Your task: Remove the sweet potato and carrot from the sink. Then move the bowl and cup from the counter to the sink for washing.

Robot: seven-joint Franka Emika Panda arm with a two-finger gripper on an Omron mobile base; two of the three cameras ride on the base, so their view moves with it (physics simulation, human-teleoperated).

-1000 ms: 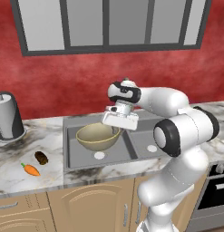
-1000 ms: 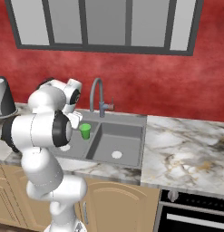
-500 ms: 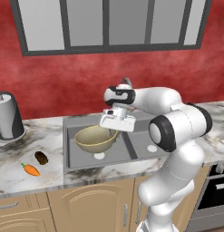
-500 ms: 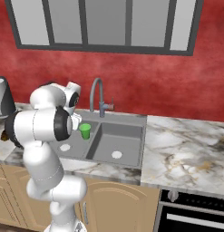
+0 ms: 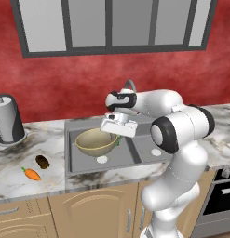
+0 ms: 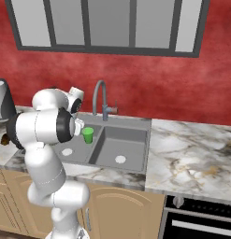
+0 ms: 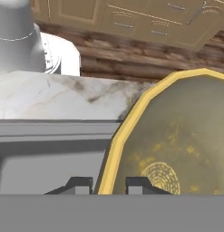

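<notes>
Bowl (image 5: 97, 142) over the sink's (image 5: 84, 164) left basin (cup (image 6: 88, 135) inside); carrot (image 5: 31, 174), sweet potato (image 5: 42, 161) left on counter (image 5: 23, 179).

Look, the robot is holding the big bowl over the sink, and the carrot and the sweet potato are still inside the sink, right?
Not quite. The gripper does hold the bowl by its rim over the sink, but the left base view shows the carrot and sweet potato lying on the counter.
</notes>
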